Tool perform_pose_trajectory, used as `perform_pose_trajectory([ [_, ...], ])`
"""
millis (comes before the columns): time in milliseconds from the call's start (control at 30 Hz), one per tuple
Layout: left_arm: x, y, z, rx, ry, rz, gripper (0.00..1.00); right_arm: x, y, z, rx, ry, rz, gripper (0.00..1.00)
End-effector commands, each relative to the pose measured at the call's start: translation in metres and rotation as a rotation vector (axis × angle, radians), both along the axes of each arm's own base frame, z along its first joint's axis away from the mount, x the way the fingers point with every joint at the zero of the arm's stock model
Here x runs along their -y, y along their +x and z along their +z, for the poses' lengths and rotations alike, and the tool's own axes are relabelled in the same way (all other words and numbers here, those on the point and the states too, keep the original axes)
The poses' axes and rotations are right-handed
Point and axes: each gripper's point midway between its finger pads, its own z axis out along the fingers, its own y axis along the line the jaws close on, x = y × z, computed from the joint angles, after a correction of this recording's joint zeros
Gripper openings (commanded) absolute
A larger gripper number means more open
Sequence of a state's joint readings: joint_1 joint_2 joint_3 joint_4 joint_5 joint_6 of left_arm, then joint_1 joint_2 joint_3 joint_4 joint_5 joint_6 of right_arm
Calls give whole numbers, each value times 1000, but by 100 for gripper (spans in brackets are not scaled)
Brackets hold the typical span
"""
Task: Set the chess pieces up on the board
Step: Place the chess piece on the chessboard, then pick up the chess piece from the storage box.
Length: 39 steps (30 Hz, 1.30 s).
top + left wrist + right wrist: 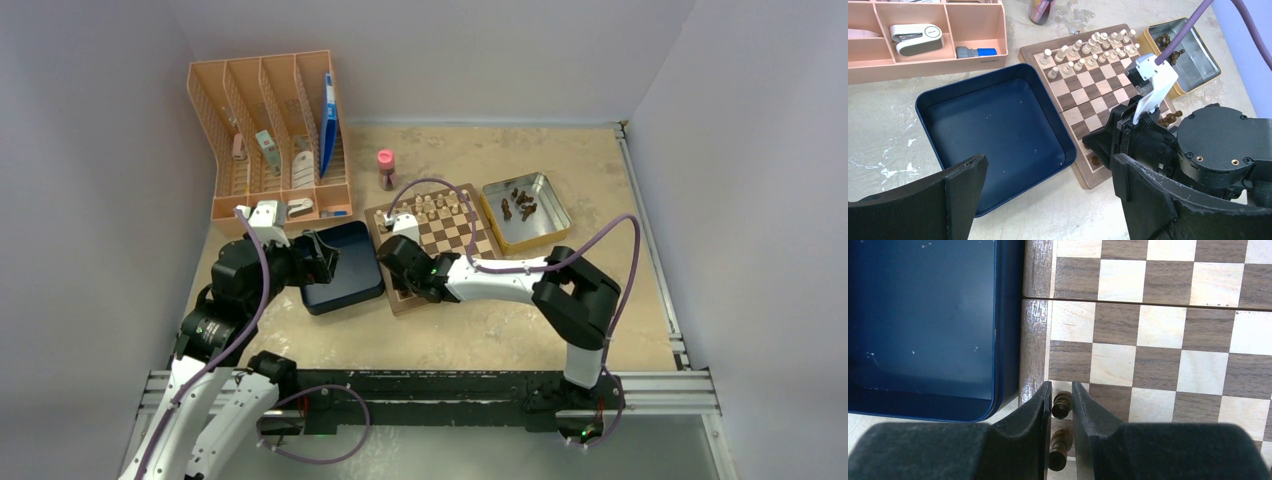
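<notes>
The board (455,238) lies mid-table, with cream figures along its far rows. My right gripper (1061,386) is low over the board's (1158,325) near-left corner. Its fingers stand just apart on either side of a dark chess piece (1062,405) standing on the square next to the corner one, and a second dark piece (1058,450) stands right in front of it, in the corner. From the left wrist, that gripper (1098,145) hides most of the corner, where one dark piece (1094,161) shows. More dark pieces (520,205) lie in a tin. My left gripper (1048,165) hangs wide open over the blue box, holding nothing.
A dark blue square box (345,270) sits tight against the board's left edge. The gold-rimmed tin (550,200) stands right of the board. A pink organiser (270,130) fills the back left, and a small pink bottle (386,168) stands behind the board.
</notes>
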<state>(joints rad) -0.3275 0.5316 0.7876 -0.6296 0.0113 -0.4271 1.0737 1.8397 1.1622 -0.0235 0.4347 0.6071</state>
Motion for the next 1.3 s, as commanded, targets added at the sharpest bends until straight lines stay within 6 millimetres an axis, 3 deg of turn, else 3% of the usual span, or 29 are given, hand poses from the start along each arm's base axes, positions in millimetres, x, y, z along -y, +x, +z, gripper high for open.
perform_pose_trajectory([
  [0, -2, 5, 11, 44, -15, 17, 95, -8, 6, 17, 29, 25, -25, 24],
  [333, -2, 5, 11, 44, -16, 16, 95, -9, 11, 28, 54, 24, -35, 29],
  [600, -2, 5, 10, 41, -14, 17, 95, -9, 12, 53, 67, 44, -40, 31],
  [833, 0, 5, 12, 51, -16, 9, 95, 9, 36, 80, 151, 20, -100, 33],
  [1033, 7, 6, 10, 33, -18, -31, 95, 54, 82, 103, 190, 27, -214, 33],
  [1267, 20, 11, 26, 68, -30, -101, 96, 155, 147, 116, 237, -23, -441, 32],
])
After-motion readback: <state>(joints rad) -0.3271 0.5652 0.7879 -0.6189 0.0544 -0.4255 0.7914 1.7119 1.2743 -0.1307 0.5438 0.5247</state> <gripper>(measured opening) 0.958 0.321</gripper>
